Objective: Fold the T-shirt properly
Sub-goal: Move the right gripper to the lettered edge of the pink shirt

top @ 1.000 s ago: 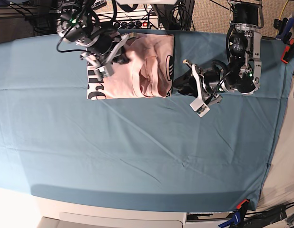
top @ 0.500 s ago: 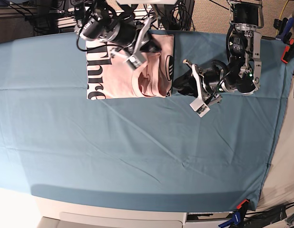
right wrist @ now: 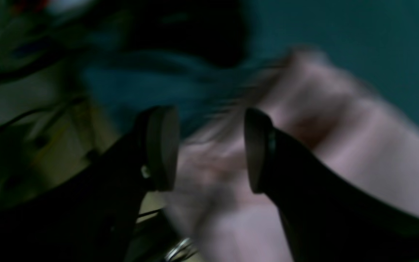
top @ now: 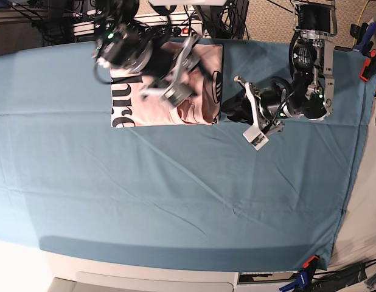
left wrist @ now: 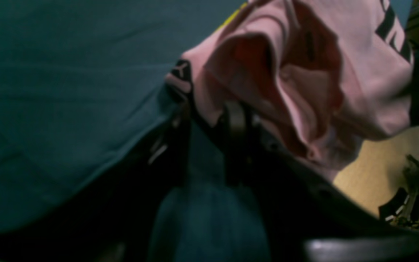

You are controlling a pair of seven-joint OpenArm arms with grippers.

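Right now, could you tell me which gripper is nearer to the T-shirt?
Right. The right gripper is open directly over the T-shirt; the left gripper hovers beside its edge above the cloth.

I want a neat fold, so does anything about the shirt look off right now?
Yes. The T-shirt is a rough rectangle, but its middle is bunched into a rumpled pocket by the left gripper, not flat. The right gripper hangs open over it.

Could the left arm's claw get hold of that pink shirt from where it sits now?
Probably yes. The left gripper hovers above the teal cloth, right beside the near edge of the T-shirt, with nothing between them. The right gripper hovers open further along the shirt.
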